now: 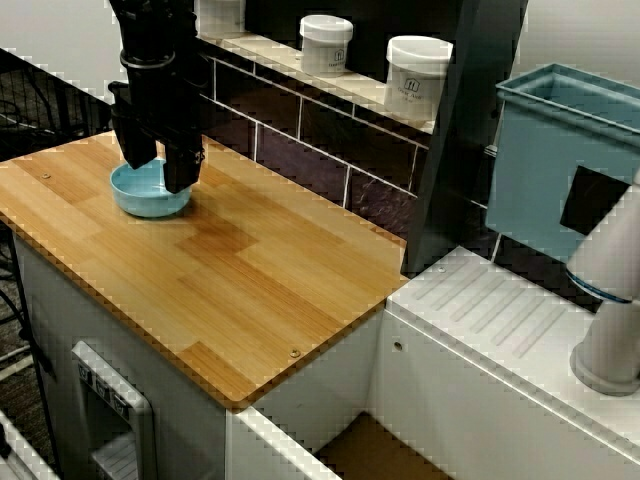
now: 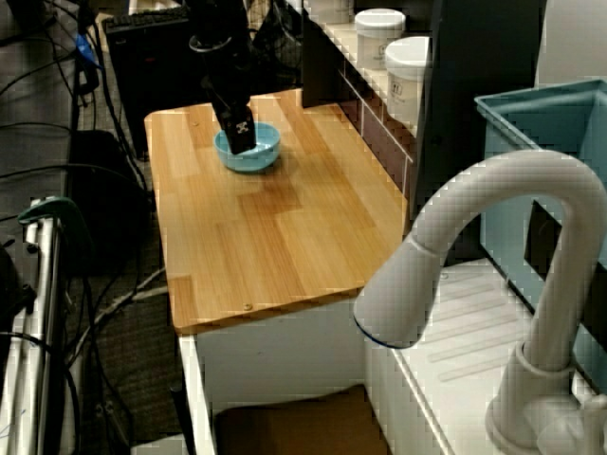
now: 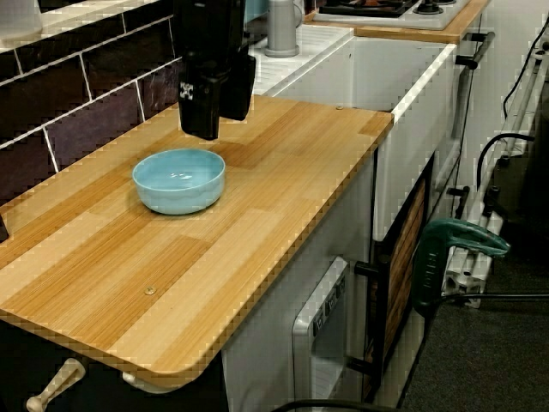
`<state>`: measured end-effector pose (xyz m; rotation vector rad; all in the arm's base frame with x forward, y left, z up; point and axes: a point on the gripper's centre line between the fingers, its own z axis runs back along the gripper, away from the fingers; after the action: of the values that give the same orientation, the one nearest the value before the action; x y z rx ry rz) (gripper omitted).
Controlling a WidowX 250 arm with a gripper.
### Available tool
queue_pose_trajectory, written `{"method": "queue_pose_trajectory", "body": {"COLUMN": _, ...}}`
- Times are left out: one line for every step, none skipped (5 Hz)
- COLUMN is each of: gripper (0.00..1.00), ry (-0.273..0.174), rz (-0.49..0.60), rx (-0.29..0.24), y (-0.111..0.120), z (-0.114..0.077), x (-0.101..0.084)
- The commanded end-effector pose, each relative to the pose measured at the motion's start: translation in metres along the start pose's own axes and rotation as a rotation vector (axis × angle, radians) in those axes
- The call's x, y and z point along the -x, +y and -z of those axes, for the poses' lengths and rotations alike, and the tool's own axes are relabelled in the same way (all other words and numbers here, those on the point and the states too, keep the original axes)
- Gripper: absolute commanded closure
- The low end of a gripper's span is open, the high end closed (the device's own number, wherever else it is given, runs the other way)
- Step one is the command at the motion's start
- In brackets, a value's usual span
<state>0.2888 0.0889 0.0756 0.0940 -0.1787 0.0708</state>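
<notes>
Currently gripper hangs just over light blue bowl, fingers spread wide, holding nothing. Bowl sits upright at far left of wooden surface. Judgement: any rim pinch needs straight descent, one finger inside wall, slow closing.

The jaws (spread apart) hang over the blue bowl.

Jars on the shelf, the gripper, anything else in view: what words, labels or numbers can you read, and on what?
No text reads clearly in any view.
Front white jar: grey label print, too small to read.
Back white jar: label print, blurred.
Gripper: black-and-white mark on one finger, a pattern, no letters.
Appliance panel under the counter: tiny marks, unreadable.
</notes>
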Motion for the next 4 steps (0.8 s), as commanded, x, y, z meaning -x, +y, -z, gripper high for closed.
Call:
{"method": "queue_pose_trajectory", "body": {"gripper": 0.0, "ry": -0.026, "rz": 0.014, "rx": 0.033, "y": 0.003, "z": 0.003, "x": -0.01}}
{"method": "queue_pose_trajectory", "body": {"gripper": 0.0, "ry": -0.015, "rz": 0.009, "rx": 0.013, "y": -0.001, "z": 0.018, "x": -0.009}}
{"method": "queue_pose_trajectory", "body": {"gripper": 0.0, "ry": -0.001, "rz": 0.002, "rx": -0.005, "y": -0.004, "z": 0.031, "x": -0.006}}
{"method": "queue_pose_trajectory", "body": {"gripper": 0.79, "ry": 0.005, "rz": -0.003, "rx": -0.01, "y": -0.006, "z": 0.036, "x": -0.008}}
